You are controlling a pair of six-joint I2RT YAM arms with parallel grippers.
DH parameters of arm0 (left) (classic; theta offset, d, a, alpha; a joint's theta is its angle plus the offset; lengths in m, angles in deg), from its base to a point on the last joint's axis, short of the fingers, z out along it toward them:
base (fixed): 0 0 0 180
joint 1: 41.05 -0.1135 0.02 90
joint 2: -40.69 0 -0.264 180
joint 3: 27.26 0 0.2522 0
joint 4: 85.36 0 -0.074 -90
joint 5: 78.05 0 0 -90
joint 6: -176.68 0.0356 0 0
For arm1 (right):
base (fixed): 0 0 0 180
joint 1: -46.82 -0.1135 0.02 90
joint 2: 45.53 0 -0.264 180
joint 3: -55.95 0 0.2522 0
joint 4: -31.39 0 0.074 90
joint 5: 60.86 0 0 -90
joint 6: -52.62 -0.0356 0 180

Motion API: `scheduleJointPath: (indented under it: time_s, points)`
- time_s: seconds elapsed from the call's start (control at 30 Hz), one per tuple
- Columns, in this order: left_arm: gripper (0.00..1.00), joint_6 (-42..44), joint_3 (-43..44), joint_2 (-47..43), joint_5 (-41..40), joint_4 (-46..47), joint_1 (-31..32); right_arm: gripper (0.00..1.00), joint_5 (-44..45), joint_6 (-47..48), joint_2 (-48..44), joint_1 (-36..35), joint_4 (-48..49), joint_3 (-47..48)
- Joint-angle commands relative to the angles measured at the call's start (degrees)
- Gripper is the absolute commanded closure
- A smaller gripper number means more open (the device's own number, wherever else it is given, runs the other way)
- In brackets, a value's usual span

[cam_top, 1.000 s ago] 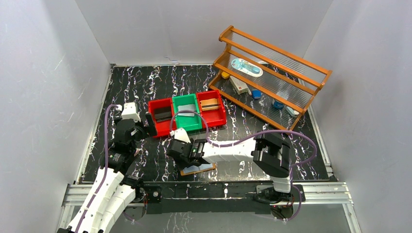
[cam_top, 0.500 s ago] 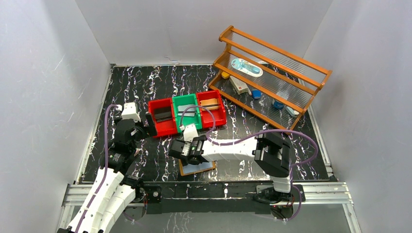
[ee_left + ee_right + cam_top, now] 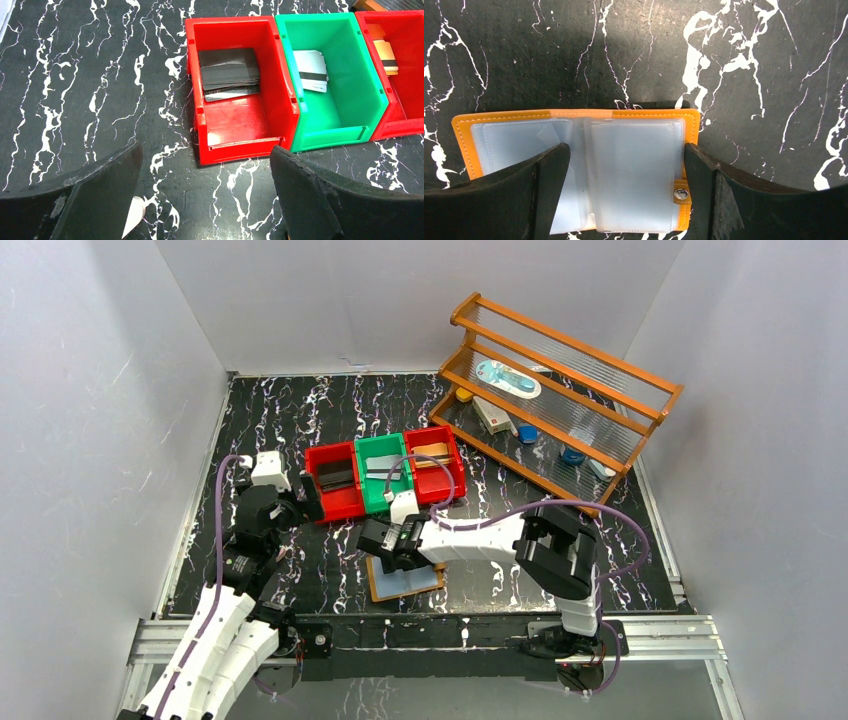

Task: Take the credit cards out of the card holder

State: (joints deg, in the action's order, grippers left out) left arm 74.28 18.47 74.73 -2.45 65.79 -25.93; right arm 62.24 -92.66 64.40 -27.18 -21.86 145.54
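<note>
The card holder (image 3: 576, 114) (image 3: 412, 582) lies open and flat on the black marble table, tan-orange with pale clear pockets and a snap tab (image 3: 681, 193). Whether a card sits in those pockets I cannot tell. My right gripper (image 3: 624, 152) (image 3: 374, 540) hovers open just above it, one finger over the left page and the other at the right edge, holding nothing. A pale credit card (image 3: 311, 71) with a black stripe lies in the green bin (image 3: 345, 135). My left gripper (image 3: 206, 151) (image 3: 303, 504) hangs open and empty in front of the bins.
A red bin (image 3: 240, 150) with dark cards stands left of the green one; another red bin (image 3: 405, 125) with tan cards stands to its right. A wooden rack (image 3: 560, 390) with small items fills the back right. White walls enclose the table.
The right gripper's jaws have opened wider, and its wrist has shifted slightly right and away, uncovering more of the card holder. The left arm has not moved.
</note>
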Motion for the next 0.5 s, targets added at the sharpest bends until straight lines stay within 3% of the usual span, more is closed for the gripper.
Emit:
scheduleJointPath:
  time_s: [0.0,0.2,0.27,0.37,0.47]
  points:
    - [0.02,0.67,1.03,-0.03,0.52,-0.29,-0.26,0.10,-3.27,-0.22,0.70,0.68,3.74,-3.55]
    - [0.02,0.70,1.08,0.29,0.85,-0.20,-0.27,0.44,-6.38,-1.63,1.47,0.77,5.20,-6.31]
    - [0.02,0.68,1.06,0.32,0.98,-0.18,-0.26,0.49,-7.00,-1.67,1.42,0.71,5.77,-7.03]
    - [0.02,0.80,1.08,0.24,1.02,-0.20,-0.26,0.49,-6.86,-2.00,0.40,0.72,6.37,-7.80]
    - [0.02,0.73,1.06,0.28,1.06,-0.24,-0.28,0.40,-6.16,-1.09,-0.55,0.72,6.04,-6.52]
